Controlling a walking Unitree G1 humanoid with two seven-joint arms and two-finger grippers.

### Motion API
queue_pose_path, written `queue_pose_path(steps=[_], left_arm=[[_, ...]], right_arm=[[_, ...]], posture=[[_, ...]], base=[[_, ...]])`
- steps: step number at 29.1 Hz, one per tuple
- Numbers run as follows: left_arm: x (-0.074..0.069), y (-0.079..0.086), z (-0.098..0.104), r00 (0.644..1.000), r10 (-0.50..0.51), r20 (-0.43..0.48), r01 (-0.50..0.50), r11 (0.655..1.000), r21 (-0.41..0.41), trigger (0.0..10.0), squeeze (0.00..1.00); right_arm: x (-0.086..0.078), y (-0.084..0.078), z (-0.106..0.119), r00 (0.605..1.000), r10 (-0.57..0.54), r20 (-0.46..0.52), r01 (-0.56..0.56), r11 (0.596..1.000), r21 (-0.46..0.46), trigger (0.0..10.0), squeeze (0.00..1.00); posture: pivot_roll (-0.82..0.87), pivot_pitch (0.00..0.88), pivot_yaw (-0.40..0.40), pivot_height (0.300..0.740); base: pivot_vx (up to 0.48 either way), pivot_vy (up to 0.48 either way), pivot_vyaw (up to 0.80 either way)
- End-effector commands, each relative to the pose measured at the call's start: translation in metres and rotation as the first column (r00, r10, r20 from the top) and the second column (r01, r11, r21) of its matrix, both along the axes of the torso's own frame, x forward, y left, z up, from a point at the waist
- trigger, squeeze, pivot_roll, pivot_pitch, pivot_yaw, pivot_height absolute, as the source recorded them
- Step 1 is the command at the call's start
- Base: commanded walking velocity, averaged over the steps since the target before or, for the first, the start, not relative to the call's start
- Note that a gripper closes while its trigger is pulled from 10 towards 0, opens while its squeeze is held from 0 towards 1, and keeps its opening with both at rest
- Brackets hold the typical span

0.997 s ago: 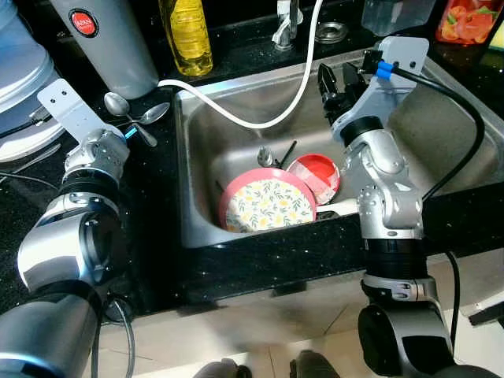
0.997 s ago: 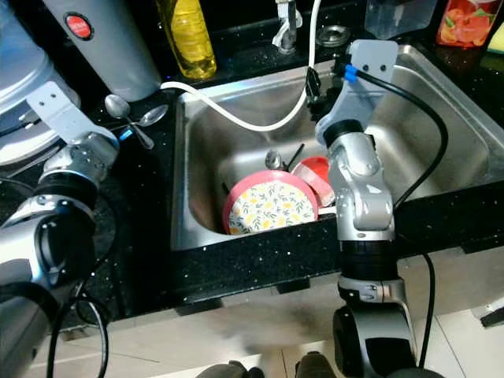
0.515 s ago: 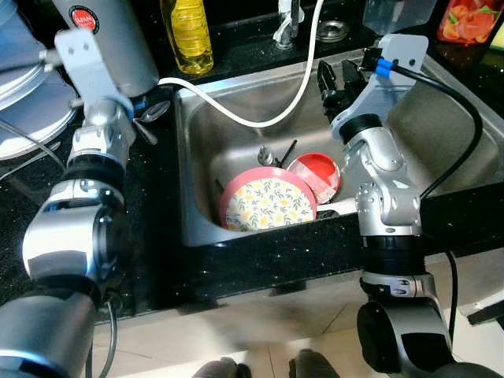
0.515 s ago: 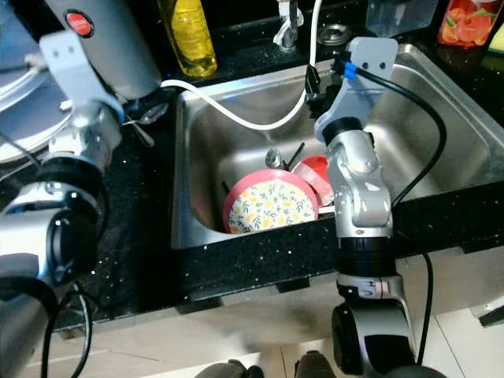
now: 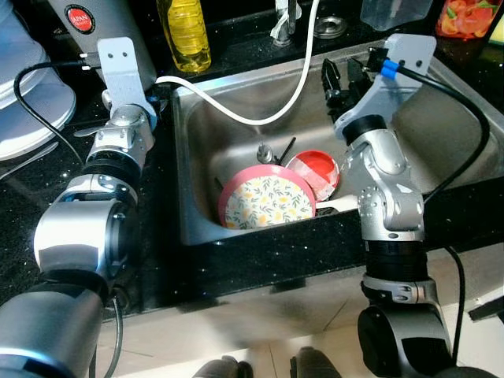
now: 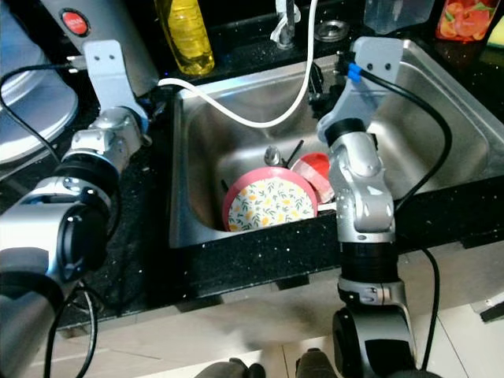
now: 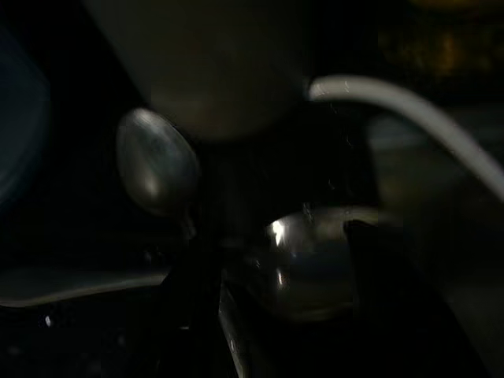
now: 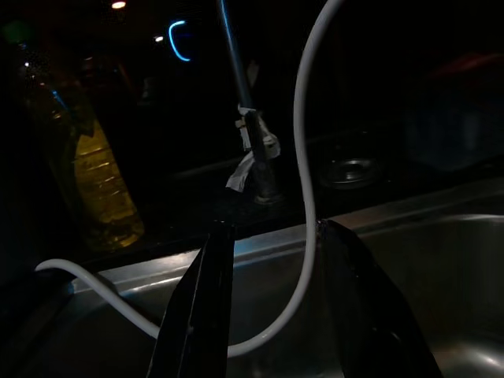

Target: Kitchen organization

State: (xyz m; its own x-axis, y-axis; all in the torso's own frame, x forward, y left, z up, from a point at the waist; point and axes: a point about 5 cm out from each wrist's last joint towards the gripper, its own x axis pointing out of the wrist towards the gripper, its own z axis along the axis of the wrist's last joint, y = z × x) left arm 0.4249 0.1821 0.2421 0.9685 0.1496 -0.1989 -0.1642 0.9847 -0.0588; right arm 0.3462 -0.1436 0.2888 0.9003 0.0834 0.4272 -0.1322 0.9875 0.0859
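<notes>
1. Left wrist view: our left hand [image 7: 272,315] hangs just above two spoons [image 7: 303,260] on the black bench [image 5: 161,260]. Its fingers [image 7: 189,315] stand apart, open, on either side of one spoon's bowl.
2. Behind the spoons stands a grey flask [image 5: 102,24], and a white hose [image 5: 236,110] runs from there across the sink [image 5: 441,134].
3. A yellow bottle [image 5: 185,31] stands on the bench behind the sink, beside the tap [image 5: 282,20].
4. In the sink a flowered plate [image 5: 268,203] leans at the front wall, with a red bowl [image 5: 315,169] just beside it and cutlery [image 5: 268,153] behind.
5. Our right hand [image 8: 272,315] is held over the sink's back part, fingers [image 8: 201,315] parted and holding nothing, the hose seen between them.
</notes>
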Motion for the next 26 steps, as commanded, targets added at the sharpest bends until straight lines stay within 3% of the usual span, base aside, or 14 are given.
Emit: queue_pose_path(steps=[1, 6, 10, 12, 15, 18, 19, 20, 21, 26], left_arm=[[-0.003, 0.01, -0.014, 0.998, 0.026, -0.062, -0.025, 1.0, 0.02, 10.0, 0.0], [-0.006, 0.014, -0.024, 0.992, 0.071, -0.101, -0.07, 0.997, 0.01, 10.0, 0.0], [-0.017, 0.02, -0.06, 0.959, 0.172, -0.224, -0.194, 0.978, -0.079, 10.0, 0.0], [-0.018, 0.021, -0.064, 0.954, 0.184, -0.238, -0.209, 0.974, -0.084, 10.0, 0.0], [-0.028, 0.023, -0.088, 0.917, 0.217, -0.334, -0.294, 0.935, -0.198, 10.0, 0.0], [-0.032, 0.027, -0.097, 0.895, 0.244, -0.373, -0.343, 0.911, -0.228, 10.0, 0.0], [-0.034, 0.029, -0.099, 0.89, 0.254, -0.378, -0.35, 0.912, -0.213, 4.5, 0.0], [-0.034, 0.031, -0.1, 0.888, 0.258, -0.38, -0.35, 0.916, -0.198, 0.7, 0.0], [-0.036, 0.033, -0.101, 0.884, 0.266, -0.384, -0.354, 0.918, -0.179, 0.0, 0.0], [-0.04, 0.039, -0.109, 0.868, 0.287, -0.405, -0.389, 0.9, -0.197, 0.0, 0.0]], right_arm=[[-0.001, 0.001, -0.01, 0.999, 0.003, -0.037, -0.002, 1.0, 0.021, 10.0, 0.0], [-0.001, 0.005, -0.013, 0.999, 0.014, -0.043, -0.012, 0.999, 0.031, 10.0, 0.0], [-0.001, 0.009, -0.013, 0.999, 0.031, -0.044, -0.029, 0.999, 0.029, 10.0, 0.0], [-0.001, 0.009, -0.013, 0.999, 0.031, -0.044, -0.03, 0.999, 0.029, 10.0, 0.0], [-0.001, 0.008, -0.014, 0.998, 0.031, -0.046, -0.029, 0.999, 0.025, 10.0, 0.0], [-0.002, 0.008, -0.015, 0.998, 0.031, -0.047, -0.03, 0.999, 0.024, 10.0, 0.0], [-0.002, 0.008, -0.015, 0.998, 0.031, -0.047, -0.03, 0.999, 0.025, 10.0, 0.0], [-0.002, 0.008, -0.015, 0.998, 0.032, -0.047, -0.031, 0.999, 0.025, 10.0, 0.0], [-0.002, 0.009, -0.015, 0.998, 0.033, -0.046, -0.032, 0.999, 0.025, 10.0, 0.0], [-0.001, 0.01, -0.013, 0.998, 0.039, -0.043, -0.038, 0.999, 0.025, 10.0, 0.0]], posture=[[0.01, 0.147, 0.226, 0.74], [0.02, 0.144, 0.224, 0.74], [0.02, 0.138, 0.221, 0.74], [0.02, 0.138, 0.221, 0.74], [0.03, 0.127, 0.22, 0.74], [0.02, 0.123, 0.222, 0.74], [0.03, 0.119, 0.22, 0.74], [0.03, 0.119, 0.22, 0.74], [0.03, 0.12, 0.219, 0.74], [0.03, 0.128, 0.21, 0.74]], base=[[0.0, 0.0, 0.0], [0.0, 0.0, 0.0], [0.0, 0.0, 0.0], [0.0, 0.0, 0.0], [0.0, 0.0, 0.0], [0.0, 0.0, 0.0], [0.0, 0.0, 0.0], [0.0, 0.0, 0.0], [0.0, 0.0, 0.0], [0.0, 0.0, 0.0]])
